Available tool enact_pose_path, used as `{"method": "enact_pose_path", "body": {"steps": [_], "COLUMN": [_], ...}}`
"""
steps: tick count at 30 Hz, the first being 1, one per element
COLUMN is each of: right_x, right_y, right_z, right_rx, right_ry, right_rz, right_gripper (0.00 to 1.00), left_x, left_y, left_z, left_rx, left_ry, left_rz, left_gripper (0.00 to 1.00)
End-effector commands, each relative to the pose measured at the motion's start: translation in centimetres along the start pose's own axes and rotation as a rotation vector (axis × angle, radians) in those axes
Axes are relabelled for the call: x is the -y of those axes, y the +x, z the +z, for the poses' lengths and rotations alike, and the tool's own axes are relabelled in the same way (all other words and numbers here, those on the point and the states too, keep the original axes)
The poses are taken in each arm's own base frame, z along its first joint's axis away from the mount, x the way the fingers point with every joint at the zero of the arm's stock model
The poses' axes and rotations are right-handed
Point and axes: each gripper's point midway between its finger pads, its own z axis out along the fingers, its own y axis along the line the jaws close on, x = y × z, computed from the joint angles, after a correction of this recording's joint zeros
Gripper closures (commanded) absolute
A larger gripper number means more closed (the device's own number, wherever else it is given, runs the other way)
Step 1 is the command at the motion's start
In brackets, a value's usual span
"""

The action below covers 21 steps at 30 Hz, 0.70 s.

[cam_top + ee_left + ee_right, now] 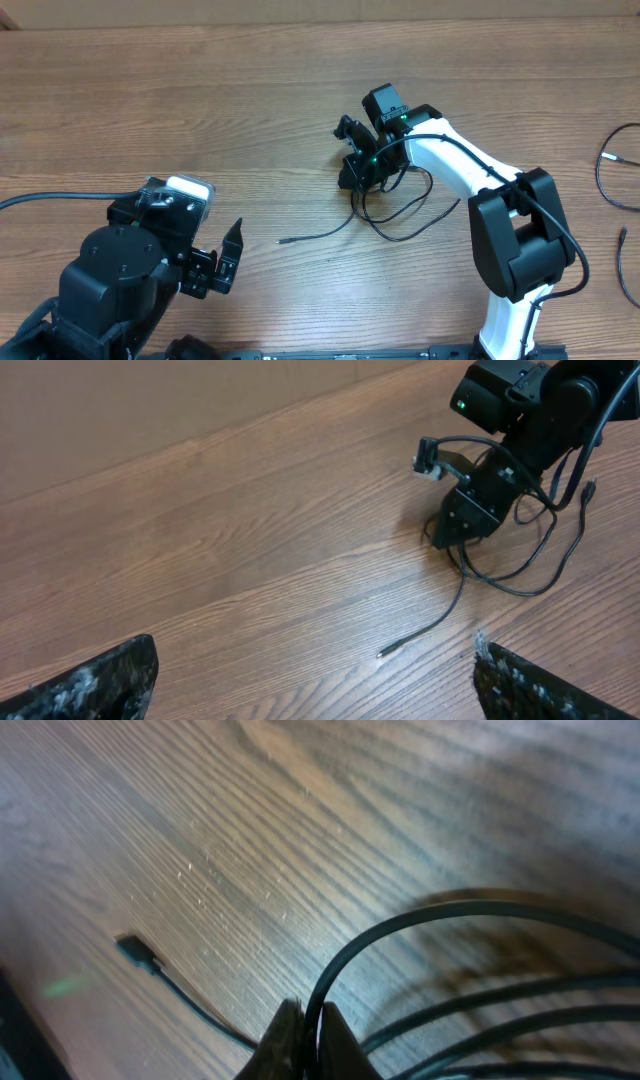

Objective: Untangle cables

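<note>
A tangle of thin black cables (402, 208) lies on the wooden table, right of its middle. One free end (284, 241) trails out to the left. My right gripper (358, 182) points down at the left edge of the tangle. In the right wrist view its fingertips (312, 1032) are shut on one arching cable strand (400, 925), with more loops behind and a small plug end (134, 951) on the wood. My left gripper (315, 695) hovers wide open at the front left, holding nothing. It faces the tangle (520, 565) and the trailing end (386, 651).
Two more thin black cables lie apart at the table's right edge, one looped (612, 172) and one nearly straight (624, 266). A thick arm cable (40, 199) runs off the left side. The right arm's base (515, 250) stands at the front right.
</note>
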Motion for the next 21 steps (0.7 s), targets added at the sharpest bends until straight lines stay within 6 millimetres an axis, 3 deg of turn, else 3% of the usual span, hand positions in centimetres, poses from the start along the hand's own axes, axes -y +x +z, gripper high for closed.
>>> {"method": "enact_pose_path", "body": {"steps": [1, 2, 3, 6, 8, 9, 11, 12, 14, 17, 20, 21], "right_x": [-1.8, -2.2, -3.5, -6.0, -9.2, -10.0, -13.0, -13.6, -15.9, -15.9, -13.8, -12.6], "right_y": [-2.5, -3.0, -4.4, -6.8, -8.7, -9.2, -9.9, -10.0, -9.8, -9.5, -8.5, -7.8], "right_z": [-3.9, -5.3, -8.7, -15.1, -22.3, -24.5, -30.9, -32.3, -37.4, -40.0, -38.6, -36.9], "right_rx": [0.062, 0.077, 0.126, 0.242, 0.4, 0.452, 0.614, 0.651, 0.797, 0.865, 0.784, 0.705], "right_ry": [-0.011, -0.009, -0.002, 0.016, 0.051, 0.069, 0.124, 0.137, 0.194, 0.278, 0.337, 0.35], "right_rz": [-0.025, -0.028, -0.044, -0.094, -0.173, -0.197, -0.279, -0.293, -0.35, -0.345, -0.277, -0.235], "right_gripper": [0.96, 0.96, 0.96, 0.96, 0.96, 0.96, 0.96, 0.96, 0.96, 0.96, 0.96, 0.69], "left_x": [-0.4, -0.4, -0.4, -0.4, -0.4, -0.4, -0.4, -0.4, -0.4, -0.4, -0.4, -0.4], "left_y": [-0.3, -0.3, -0.3, -0.3, -0.3, -0.3, -0.3, -0.3, -0.3, -0.3, -0.3, -0.3], "left_z": [-0.2, -0.2, -0.2, -0.2, -0.2, -0.2, -0.2, -0.2, -0.2, -0.2, -0.2, -0.2], "left_rx": [0.008, 0.008, 0.008, 0.008, 0.008, 0.008, 0.008, 0.008, 0.008, 0.008, 0.008, 0.008], "left_ry": [-0.023, -0.023, -0.023, -0.023, -0.023, -0.023, -0.023, -0.023, -0.023, -0.023, -0.023, -0.023], "left_rz": [0.011, 0.011, 0.011, 0.011, 0.011, 0.011, 0.011, 0.011, 0.011, 0.011, 0.011, 0.011], "left_gripper": [0.0, 0.0, 0.0, 0.0, 0.0, 0.0, 0.0, 0.0, 0.0, 0.0, 0.0, 0.0]}}
